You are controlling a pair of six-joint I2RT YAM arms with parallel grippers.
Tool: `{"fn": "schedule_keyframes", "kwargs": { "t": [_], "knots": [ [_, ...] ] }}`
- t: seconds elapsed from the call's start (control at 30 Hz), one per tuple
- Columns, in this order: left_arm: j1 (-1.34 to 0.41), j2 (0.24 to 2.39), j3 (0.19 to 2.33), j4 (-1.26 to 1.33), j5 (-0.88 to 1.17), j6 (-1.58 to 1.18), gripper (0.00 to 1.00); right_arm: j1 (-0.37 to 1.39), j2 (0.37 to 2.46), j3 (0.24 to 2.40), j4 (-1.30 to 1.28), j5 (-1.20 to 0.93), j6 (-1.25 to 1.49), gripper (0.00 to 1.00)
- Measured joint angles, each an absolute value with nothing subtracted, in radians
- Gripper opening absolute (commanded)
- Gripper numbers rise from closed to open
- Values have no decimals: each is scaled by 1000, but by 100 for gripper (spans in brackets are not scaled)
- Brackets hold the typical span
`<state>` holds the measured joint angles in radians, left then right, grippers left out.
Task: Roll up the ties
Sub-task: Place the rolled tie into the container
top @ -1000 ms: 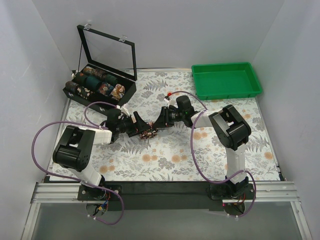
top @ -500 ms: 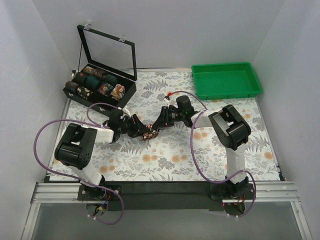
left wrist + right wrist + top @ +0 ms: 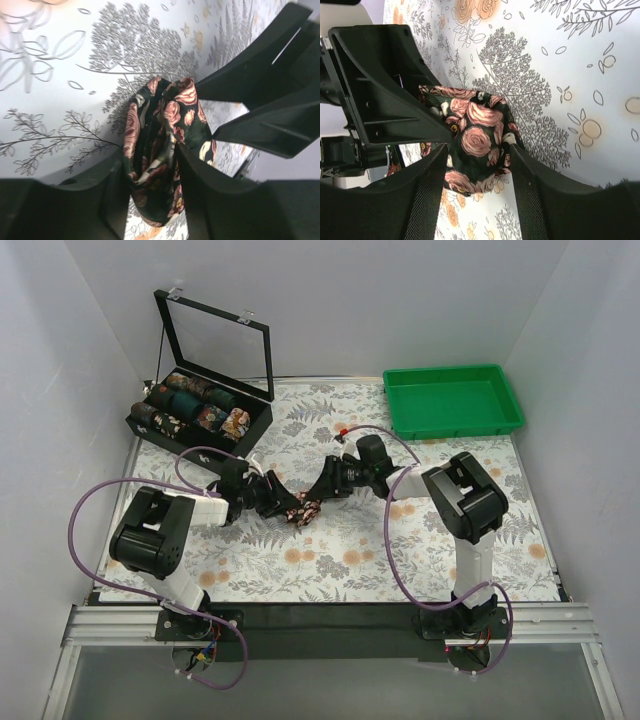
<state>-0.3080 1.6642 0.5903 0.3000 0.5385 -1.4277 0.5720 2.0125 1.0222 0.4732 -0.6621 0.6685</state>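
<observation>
The left gripper (image 3: 151,156) has its jaws pressed in on a tie (image 3: 161,150), a loose dark bundle printed with pink roses, which fills the narrow gap between the two fingers (image 3: 107,187) and bulges up past their tips. The right gripper (image 3: 477,149) meets it from the other side. Its jaws are likewise narrowed onto the same bundle, with one finger (image 3: 427,195) touching each flank of the cloth. In the wrist views each gripper's black fingers cross just beside the other's, so the four close around the tie from two directions. The folds at the top of the bundle are slack and open rather than tightly wound. It sits low against the cloth (image 3: 350,540), a pale floral covering, though whether it rests on it or is lifted just clear cannot be told. From above, the tie lies right of the case (image 3: 255,418) and nearer the arms than it, with both arms stretched inward to meet there. The case is black, its glass lid (image 3: 220,340) stands upright, and its compartments hold more ties (image 3: 195,408), rolled, in dark, teal and floral prints. A green tray (image 3: 452,400) sits well to the right of the case, at the far edge.
</observation>
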Motion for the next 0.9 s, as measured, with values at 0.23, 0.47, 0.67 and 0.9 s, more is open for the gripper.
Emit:
{"fn": "schedule_keyframes", "kwargs": {
  "t": [0.23, 0.47, 0.67, 0.9],
  "knots": [
    [-315, 1602, 590, 268, 537, -1447, 71, 562, 1853, 964, 430, -630, 582, 54],
    [-316, 1400, 588, 80, 443, -1385, 76, 560, 1694, 919, 279, -565, 384, 66],
    [-321, 1260, 681, -105, 338, -1206, 77, 563, 1631, 932, 68, -474, 126, 84],
    [-489, 1328, 849, -249, 184, -913, 80, 563, 1480, 858, -35, -426, -27, 98]
  ]
}}
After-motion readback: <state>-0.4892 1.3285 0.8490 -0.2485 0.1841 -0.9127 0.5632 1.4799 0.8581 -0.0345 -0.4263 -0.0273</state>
